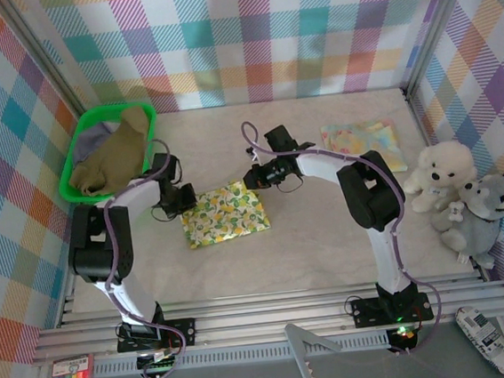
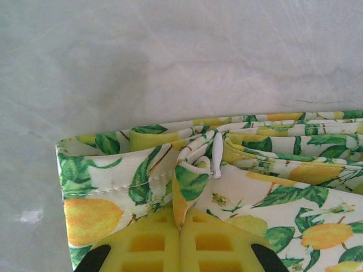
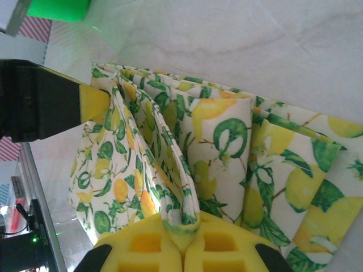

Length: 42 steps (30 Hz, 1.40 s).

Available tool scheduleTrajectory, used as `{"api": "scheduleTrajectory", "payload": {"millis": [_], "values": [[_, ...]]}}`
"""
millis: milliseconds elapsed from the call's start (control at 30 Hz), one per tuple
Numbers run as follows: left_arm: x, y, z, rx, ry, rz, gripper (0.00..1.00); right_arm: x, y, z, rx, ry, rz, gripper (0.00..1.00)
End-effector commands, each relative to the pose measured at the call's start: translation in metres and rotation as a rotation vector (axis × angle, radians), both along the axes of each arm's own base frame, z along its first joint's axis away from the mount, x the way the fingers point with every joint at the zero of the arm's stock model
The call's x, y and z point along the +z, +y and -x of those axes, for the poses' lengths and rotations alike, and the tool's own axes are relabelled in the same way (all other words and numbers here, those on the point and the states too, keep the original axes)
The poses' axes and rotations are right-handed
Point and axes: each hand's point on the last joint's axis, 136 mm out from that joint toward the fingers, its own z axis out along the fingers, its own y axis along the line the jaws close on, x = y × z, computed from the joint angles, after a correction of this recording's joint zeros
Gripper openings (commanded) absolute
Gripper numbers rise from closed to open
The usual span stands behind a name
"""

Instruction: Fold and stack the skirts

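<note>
A lemon-print skirt [image 1: 225, 214] lies folded in the middle of the table. My left gripper [image 1: 184, 202] is shut on a pinch of its left edge; in the left wrist view the yellow pads [image 2: 147, 241] clamp a fold of the skirt [image 2: 193, 181]. My right gripper [image 1: 253, 178] is shut on the far right corner, lifting a ridge of the skirt [image 3: 215, 147]. A pale floral skirt [image 1: 363, 141] lies folded flat at the back right. An olive-brown skirt [image 1: 111, 158] fills the green basket [image 1: 77, 152], with a grey-lavender skirt [image 1: 96, 130] under it.
Two plush toys, white [image 1: 440, 171] and grey [image 1: 479, 212], sit at the right edge. The basket stands in the back left corner. Checked walls close in three sides. Bare tabletop [image 1: 311, 246] lies in front of the lemon skirt.
</note>
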Motion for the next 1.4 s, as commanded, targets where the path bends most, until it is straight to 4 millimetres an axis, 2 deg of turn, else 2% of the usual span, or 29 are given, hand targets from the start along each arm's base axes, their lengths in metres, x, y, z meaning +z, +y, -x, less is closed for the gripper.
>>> {"api": "scheduleTrajectory", "payload": {"millis": [0,33,100,200,233,333,400,533,633,800,1000,1233,1367], "values": [[0.010,0.003,-0.004,0.006,-0.075,0.081,0.00,0.013,0.015,-0.011,0.039,-0.038,-0.047,0.00],[0.006,0.006,-0.003,0.014,-0.075,0.084,0.00,0.005,0.017,-0.014,0.039,-0.026,-0.038,0.03],[-0.003,0.010,0.000,0.027,-0.064,0.095,0.00,-0.010,0.019,-0.024,0.028,-0.020,-0.006,0.15],[-0.017,0.016,0.008,0.049,-0.031,0.078,0.00,-0.019,0.014,-0.039,-0.020,-0.048,0.064,0.31],[-0.017,0.018,0.003,0.059,-0.056,0.072,0.00,-0.019,0.010,-0.044,-0.047,-0.059,0.094,0.37],[-0.024,0.023,0.007,0.085,-0.049,0.069,0.00,-0.019,-0.015,-0.053,-0.168,-0.069,0.236,0.49],[-0.027,0.026,0.011,0.100,-0.044,0.067,0.00,-0.018,-0.026,-0.044,-0.188,-0.026,0.290,0.60],[-0.031,0.030,0.016,0.117,-0.036,0.065,0.00,-0.027,-0.032,-0.006,-0.158,0.161,0.308,0.79],[-0.034,0.031,0.019,0.122,-0.030,0.080,0.00,-0.040,-0.039,0.009,-0.203,0.286,0.351,0.80],[-0.035,0.030,0.020,0.122,-0.031,0.089,0.00,-0.042,-0.018,0.028,-0.140,0.425,0.232,0.78],[-0.038,0.030,0.021,0.123,-0.023,0.095,0.00,-0.056,-0.003,0.045,-0.085,0.496,0.261,0.70],[-0.039,0.030,0.021,0.122,-0.021,0.099,0.00,-0.073,0.003,0.047,-0.127,0.530,0.279,0.64],[-0.039,0.030,0.021,0.122,-0.021,0.101,0.00,-0.078,0.010,0.044,-0.143,0.538,0.256,0.53]]}}
